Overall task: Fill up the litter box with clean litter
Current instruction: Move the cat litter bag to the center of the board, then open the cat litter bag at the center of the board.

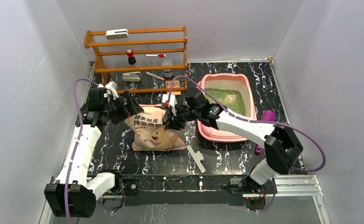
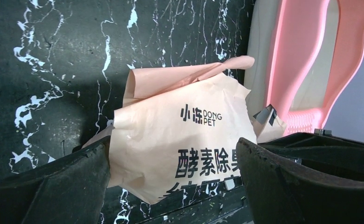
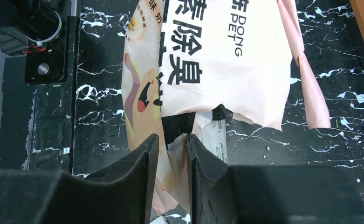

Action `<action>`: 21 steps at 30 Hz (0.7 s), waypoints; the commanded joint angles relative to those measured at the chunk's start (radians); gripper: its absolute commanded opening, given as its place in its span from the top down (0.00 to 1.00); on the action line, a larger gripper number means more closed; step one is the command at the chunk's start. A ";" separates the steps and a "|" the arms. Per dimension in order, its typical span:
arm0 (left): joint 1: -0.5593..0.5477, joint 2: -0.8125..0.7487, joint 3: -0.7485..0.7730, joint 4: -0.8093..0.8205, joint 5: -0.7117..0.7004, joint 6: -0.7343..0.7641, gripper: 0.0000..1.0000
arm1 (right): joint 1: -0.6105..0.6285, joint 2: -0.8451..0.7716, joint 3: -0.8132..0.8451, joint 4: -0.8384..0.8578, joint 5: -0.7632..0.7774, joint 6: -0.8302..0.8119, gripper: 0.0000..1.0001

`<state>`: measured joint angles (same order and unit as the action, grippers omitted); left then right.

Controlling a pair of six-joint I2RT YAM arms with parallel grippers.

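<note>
One large pink rectangular plastic litter box (image 1: 224,76) sits just right of the right pincer (image 3: 172,140). The beige printed paper bag (image 1: 154,133) stands between both pincers. Loose green clean litter (image 1: 226,98) lies flat inside the box. The left pincer (image 2: 173,144) gapes wide around the bag's top. The right pincer's jaws stand barely parted over a fold of the bag, and I cannot tell whether they grip it.

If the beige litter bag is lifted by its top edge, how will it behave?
The bag will probably flop, because its upper part looks thin, creased and folded over. It lies slumped and bulging, so it is likely heavy low down and would sag. It may spill if tilted, since the top seems open.
</note>
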<state>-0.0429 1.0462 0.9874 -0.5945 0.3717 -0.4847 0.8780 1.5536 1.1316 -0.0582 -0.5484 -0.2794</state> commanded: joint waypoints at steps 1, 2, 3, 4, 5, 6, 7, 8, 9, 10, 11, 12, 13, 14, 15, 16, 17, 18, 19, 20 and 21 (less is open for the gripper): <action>0.000 -0.017 -0.033 0.053 0.137 0.019 0.02 | 0.009 -0.058 -0.010 0.097 -0.008 0.053 0.63; -0.001 -0.012 -0.040 0.068 0.149 0.020 0.02 | 0.010 -0.063 -0.007 0.099 0.028 0.072 0.62; -0.001 -0.007 -0.045 0.083 0.157 0.023 0.02 | 0.008 -0.070 0.001 0.098 0.066 0.092 0.61; -0.001 0.000 -0.047 0.090 0.163 0.029 0.03 | 0.005 -0.080 0.011 0.091 0.092 0.102 0.60; -0.001 0.003 -0.042 0.093 0.172 0.036 0.04 | 0.002 -0.091 0.024 0.080 0.131 0.124 0.56; 0.000 0.005 -0.038 0.097 0.189 0.050 0.05 | -0.002 -0.103 0.041 0.065 0.188 0.169 0.49; -0.001 0.000 -0.040 0.105 0.206 0.059 0.06 | -0.011 -0.112 0.059 0.034 0.253 0.220 0.45; 0.000 -0.009 -0.048 0.121 0.216 0.061 0.08 | -0.032 -0.120 0.077 0.008 0.262 0.260 0.44; 0.000 -0.020 -0.059 0.142 0.219 0.057 0.10 | -0.058 -0.130 0.086 -0.013 0.249 0.310 0.41; 0.000 -0.032 -0.071 0.164 0.224 0.053 0.13 | -0.090 -0.141 0.083 -0.017 0.231 0.374 0.36; 0.000 -0.041 -0.079 0.178 0.226 0.050 0.15 | -0.121 -0.157 0.072 -0.009 0.218 0.438 0.33; -0.001 -0.049 -0.081 0.184 0.225 0.048 0.18 | -0.161 -0.164 0.064 -0.004 0.191 0.496 0.31; 0.000 -0.056 -0.082 0.186 0.223 0.047 0.20 | -0.198 -0.165 0.057 -0.002 0.156 0.556 0.30; 0.000 -0.063 -0.083 0.188 0.221 0.048 0.21 | -0.233 -0.163 0.053 0.002 0.116 0.606 0.29; 0.000 -0.072 -0.086 0.188 0.219 0.050 0.21 | -0.263 -0.157 0.049 0.006 0.075 0.650 0.28; 0.000 -0.079 -0.090 0.188 0.216 0.052 0.21 | -0.282 -0.148 0.048 0.006 0.050 0.680 0.27; 0.000 -0.086 -0.093 0.188 0.212 0.053 0.21 | -0.293 -0.140 0.047 0.003 0.040 0.698 0.25; 0.000 -0.093 -0.094 0.186 0.209 0.053 0.21 | -0.295 -0.132 0.043 0.009 0.032 0.708 0.23; 0.000 -0.101 -0.097 0.183 0.208 0.052 0.21 | -0.296 -0.124 0.036 0.031 0.014 0.716 0.23; -0.001 -0.108 -0.100 0.182 0.207 0.049 0.21 | -0.297 -0.113 0.035 0.046 -0.012 0.725 0.22; 0.000 -0.115 -0.103 0.183 0.207 0.048 0.21 | -0.297 -0.097 0.044 0.049 -0.032 0.728 0.21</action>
<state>-0.0402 0.9833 0.8951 -0.4217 0.5102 -0.4297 0.5652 1.4235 1.1561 -0.0723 -0.4564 0.3325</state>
